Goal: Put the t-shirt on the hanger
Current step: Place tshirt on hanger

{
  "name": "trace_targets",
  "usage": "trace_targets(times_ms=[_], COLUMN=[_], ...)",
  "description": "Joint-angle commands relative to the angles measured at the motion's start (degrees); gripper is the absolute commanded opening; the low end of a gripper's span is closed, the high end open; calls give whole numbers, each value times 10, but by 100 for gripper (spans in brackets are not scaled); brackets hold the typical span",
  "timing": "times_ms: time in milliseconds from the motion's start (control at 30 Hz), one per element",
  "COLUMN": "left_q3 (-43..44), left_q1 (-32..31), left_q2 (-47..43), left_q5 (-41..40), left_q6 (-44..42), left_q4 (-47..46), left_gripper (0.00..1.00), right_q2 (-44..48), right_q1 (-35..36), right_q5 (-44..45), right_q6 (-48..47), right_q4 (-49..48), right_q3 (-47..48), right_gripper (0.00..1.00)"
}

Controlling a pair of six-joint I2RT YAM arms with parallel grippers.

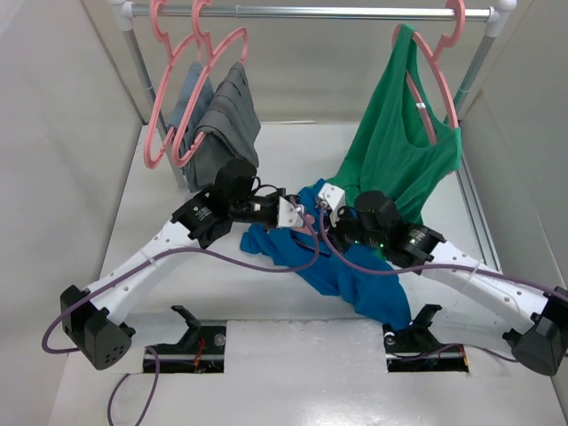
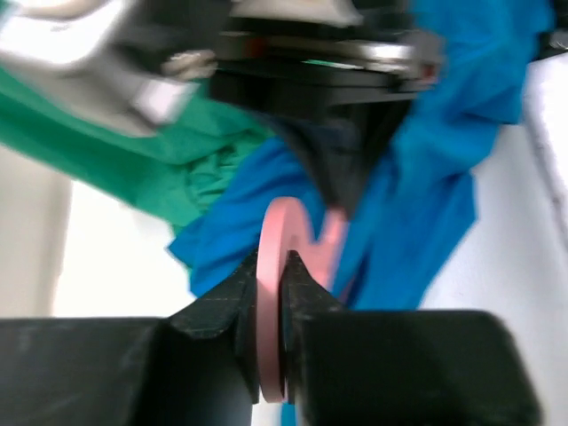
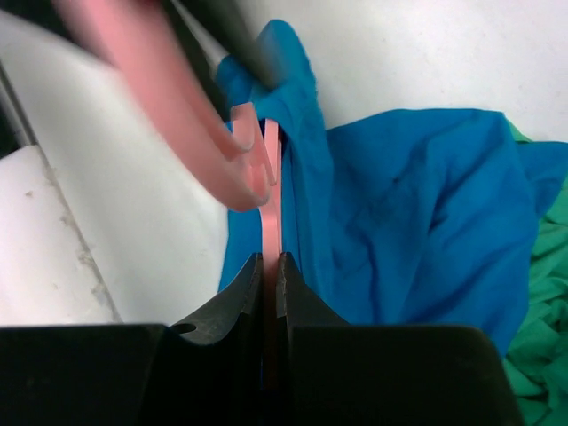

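Note:
The bright blue t-shirt (image 1: 346, 271) lies crumpled in the middle of the white table (image 1: 284, 373), stretching toward the front right. Both grippers meet at its upper left edge, on the pink hanger (image 1: 308, 224). My left gripper (image 1: 295, 213) is shut on a flat pink part of the hanger (image 2: 277, 232), with blue t-shirt (image 2: 426, 177) fabric behind it. My right gripper (image 1: 326, 204) is shut on a thin pink bar of the hanger (image 3: 270, 222), with the t-shirt (image 3: 408, 204) draped just right of it. Most of the hanger is hidden by the grippers and fabric.
A metal rail (image 1: 311, 12) crosses the back. Grey garments (image 1: 226, 115) hang on pink hangers at its left, and a green tank top (image 1: 399, 151) hangs at its right, reaching down to the t-shirt. White walls close in both sides. Two black docks (image 1: 191, 342) (image 1: 426, 342) sit at the near edge.

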State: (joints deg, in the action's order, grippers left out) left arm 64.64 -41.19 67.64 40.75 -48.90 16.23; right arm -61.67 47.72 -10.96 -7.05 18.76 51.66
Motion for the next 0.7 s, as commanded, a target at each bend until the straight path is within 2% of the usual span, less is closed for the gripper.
trace_targets(times_ms=[0, 167, 200, 233, 300, 333, 367, 533, 600, 667], left_q3=[25, 25, 25, 25, 20, 20, 14, 8, 8, 8], left_q1=[-6, -6, -6, -6, -6, -6, -6, 0, 7, 14], left_q2=[-10, -10, -10, -10, -10, -10, -10, -10, -10, -10], left_q5=[38, 21, 14, 7, -9, -15, -22, -56, -62, -62], left_q6=[-10, -23, -32, -53, -76, -87, -106, -122, -127, -127], left_q4=[-3, 15, 15, 31, 37, 47, 55, 55, 55, 55], left_gripper=[0, 0, 0, 0, 0, 0, 0, 0, 0, 0], right_q2=[-6, -6, -6, -6, 1, 8, 28, 105, 149, 181], right_q1=[2, 2, 2, 2, -4, -4, -4, -4, -10, -10], right_q5=[-5, 1, 11, 11, 37, 53, 71, 246, 281, 289], right_q6=[-4, -4, -4, 2, 15, 22, 30, 138, 209, 245], right_q4=[-49, -49, -37, -16, 11, 27, 42, 209, 277, 299], right_q3=[26, 26, 31, 40, 50, 56, 67, 101, 101, 81], right_gripper=[0, 2, 13, 48, 73, 95, 100, 100, 100, 100])
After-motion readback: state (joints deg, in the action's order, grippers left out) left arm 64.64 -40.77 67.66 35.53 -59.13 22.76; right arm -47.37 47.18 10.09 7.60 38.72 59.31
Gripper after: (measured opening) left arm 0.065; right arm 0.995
